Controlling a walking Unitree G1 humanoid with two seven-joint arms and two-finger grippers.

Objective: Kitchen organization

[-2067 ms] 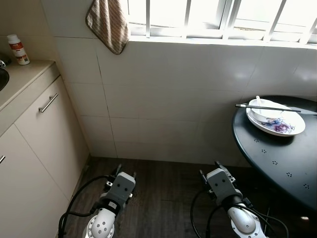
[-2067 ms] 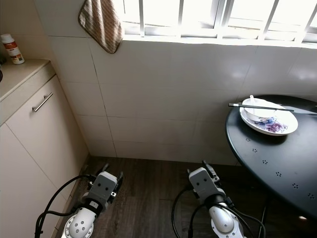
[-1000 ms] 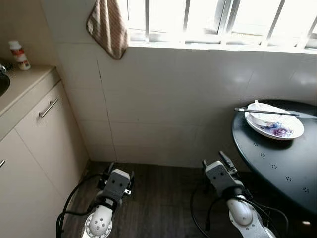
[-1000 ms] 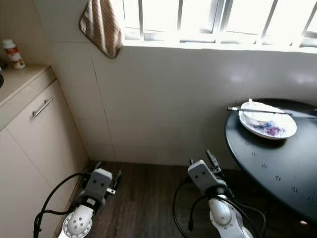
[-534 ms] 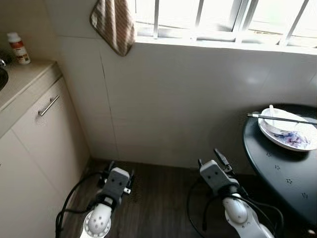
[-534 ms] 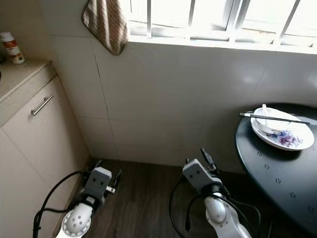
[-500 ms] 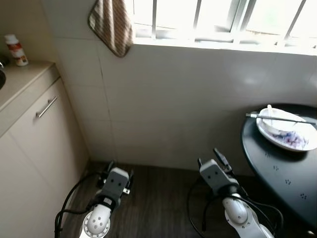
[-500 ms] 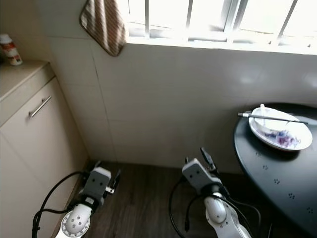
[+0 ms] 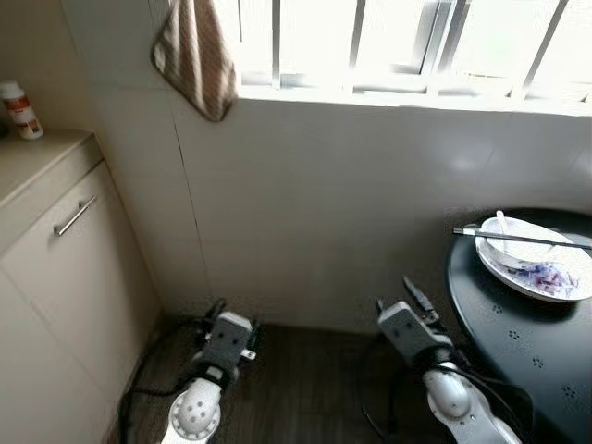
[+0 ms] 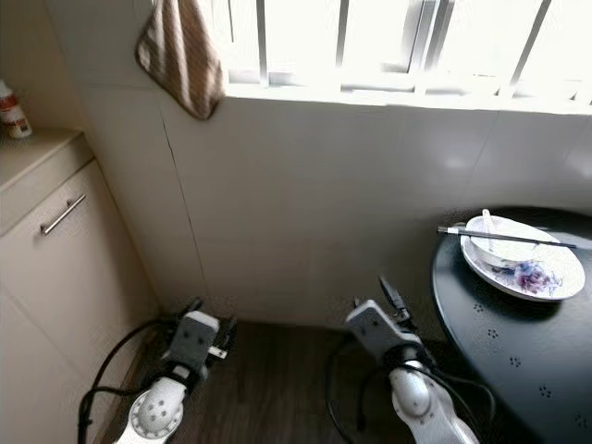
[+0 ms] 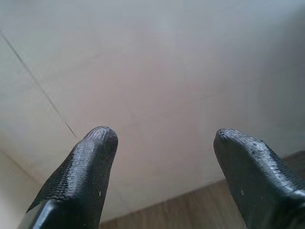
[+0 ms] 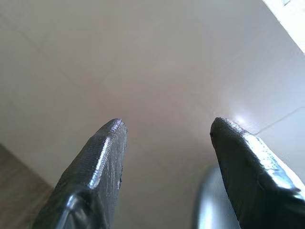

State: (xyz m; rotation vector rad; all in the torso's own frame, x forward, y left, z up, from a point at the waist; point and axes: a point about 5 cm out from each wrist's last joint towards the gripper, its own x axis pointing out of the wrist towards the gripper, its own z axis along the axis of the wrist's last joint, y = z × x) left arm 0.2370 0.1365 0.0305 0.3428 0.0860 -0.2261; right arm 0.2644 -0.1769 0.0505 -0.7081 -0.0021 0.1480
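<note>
A round black table [image 9: 518, 342] stands at the right. On it rests a flowered plate [image 9: 532, 273] holding a white bowl [image 9: 511, 240] with a spoon, and dark chopsticks [image 9: 518, 238] lie across the bowl. My left gripper [image 11: 164, 143] hangs low over the dark wood floor, open and holding nothing, facing the tiled wall. My right gripper [image 12: 167, 136] is also open and holding nothing, low beside the table's near-left edge, pointing at the wall. Both arms, left [image 9: 222, 342] and right [image 9: 412, 333], show at the bottom of the eye views.
A beige cabinet [image 9: 65, 250] with a bar handle [image 9: 72, 215] and a counter carrying a white bottle [image 9: 17, 108] stands at the left. A striped towel [image 9: 196, 55] hangs by the barred window [image 9: 398, 37]. White tiled wall [image 9: 324, 203] lies straight ahead.
The camera has shifted: the cabinet and wall look closer and the table sits a little lower right. Both arms stay low with fingers open.
</note>
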